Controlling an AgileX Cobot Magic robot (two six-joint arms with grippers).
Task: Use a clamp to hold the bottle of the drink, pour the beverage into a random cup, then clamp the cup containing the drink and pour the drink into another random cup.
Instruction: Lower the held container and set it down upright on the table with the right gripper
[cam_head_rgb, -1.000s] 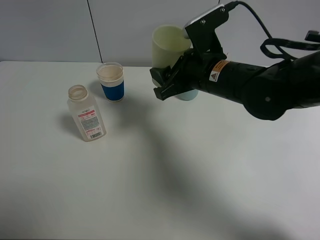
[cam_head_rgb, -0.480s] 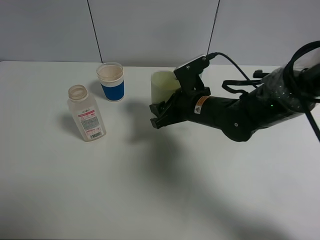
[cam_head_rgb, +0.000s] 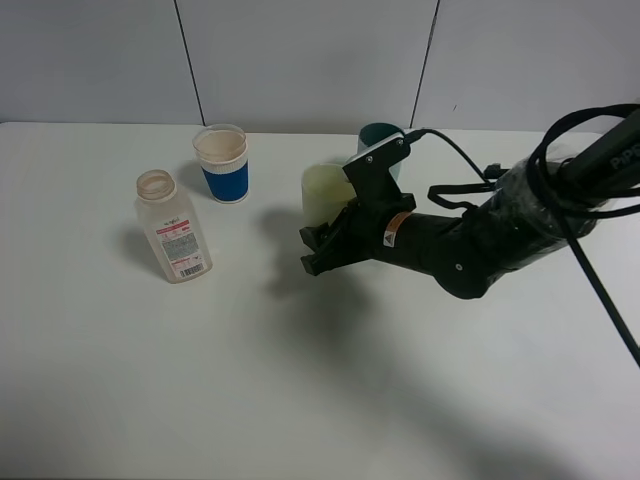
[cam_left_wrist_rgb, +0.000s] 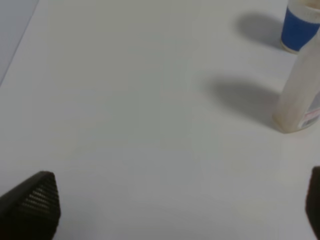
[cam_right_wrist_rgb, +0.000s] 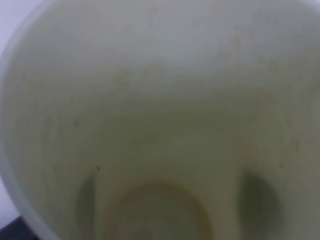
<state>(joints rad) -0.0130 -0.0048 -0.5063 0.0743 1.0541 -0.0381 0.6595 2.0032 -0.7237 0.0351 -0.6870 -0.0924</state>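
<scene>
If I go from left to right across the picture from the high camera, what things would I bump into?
Bottle → white cup with blue band → yellow-green cup → teal cup → black robot arm.

My claw (cam_left_wrist_rgb: 180, 210) hangs open over the bare white table (cam_left_wrist_rgb: 125, 110), its dark fingertips (cam_left_wrist_rgb: 32, 202) spread wide. Beyond stands the bottle (cam_left_wrist_rgb: 300, 97), and past it a blue-banded cup (cam_left_wrist_rgb: 299, 27).
</scene>
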